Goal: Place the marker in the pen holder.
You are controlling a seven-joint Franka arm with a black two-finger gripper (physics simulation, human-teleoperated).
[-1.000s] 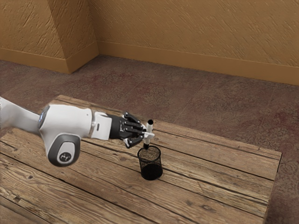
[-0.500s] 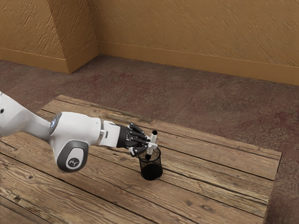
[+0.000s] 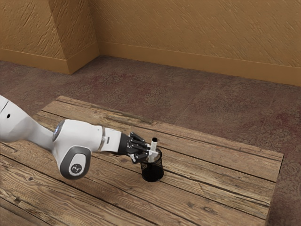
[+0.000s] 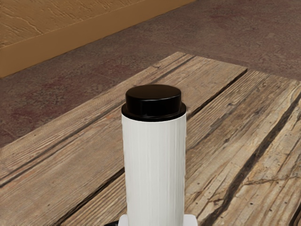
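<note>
A: Pincer status?
B: Marker (image 3: 154, 147) is gripped in the pincer (image 3: 152, 155), held near-upright at the mouth of the pen holder (image 3: 153, 173). Lower end seems to be inside the rim; depth can't be confirmed, that part is poorly seen.
A: Risks?
B: Rim could be snagged if the marker is lowered tilted. Pen holder could be tipped if its wall is nudged by the pincer.
A: Materials?
B: Smooth white barrel, glossy black stepped end (image 4: 153, 101). Black mesh cylinder. Grainy, cracked planks on the desk (image 3: 211, 188) beneath it.
</note>
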